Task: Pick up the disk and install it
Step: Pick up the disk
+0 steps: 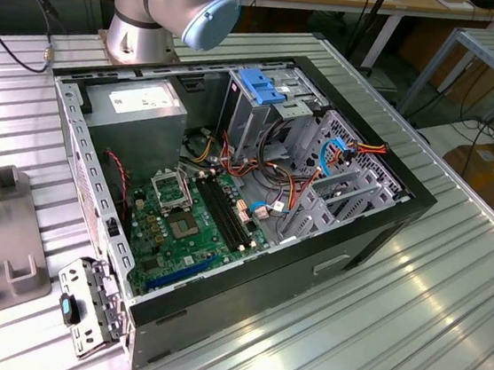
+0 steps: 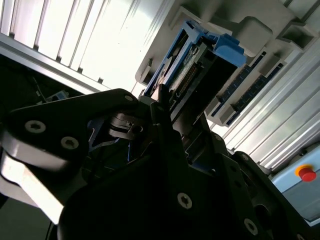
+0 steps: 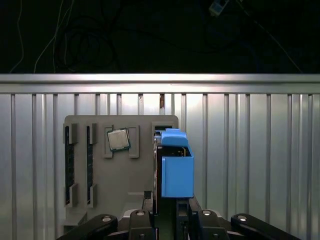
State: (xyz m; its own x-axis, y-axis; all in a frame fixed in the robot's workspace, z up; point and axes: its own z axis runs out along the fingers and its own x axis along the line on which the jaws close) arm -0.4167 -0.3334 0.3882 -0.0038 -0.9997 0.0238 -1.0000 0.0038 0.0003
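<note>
A: Disk location?

B: The disk (image 3: 176, 165) is held on edge in the air above the grey holder (image 3: 140, 170), which sits on the ribbed table (image 3: 260, 150). In both wrist views the gripper (image 3: 172, 220) straddles it and looks clamped onto its flat sides.

A: Handling?

B: I judge it rigid and dense for its size. The metal body is stiff but shock-sensitive, and the blue rails look like flexible plastic. The broad metal faces seem the safe hold. The rails and the connector end are poorer choices.

A: Edges?

B: No slot walls hug it now, so a tilt would not bind it. A processor chip (image 3: 118, 139) lies nearby on the holder.

A: Open room?

B: There is plenty of bare table around the holder. In the exterior view the computer case (image 1: 228, 192) is crowded. Its drive cage (image 1: 262, 89) stands among loose cables (image 1: 273, 188) and close to the case walls.
</note>
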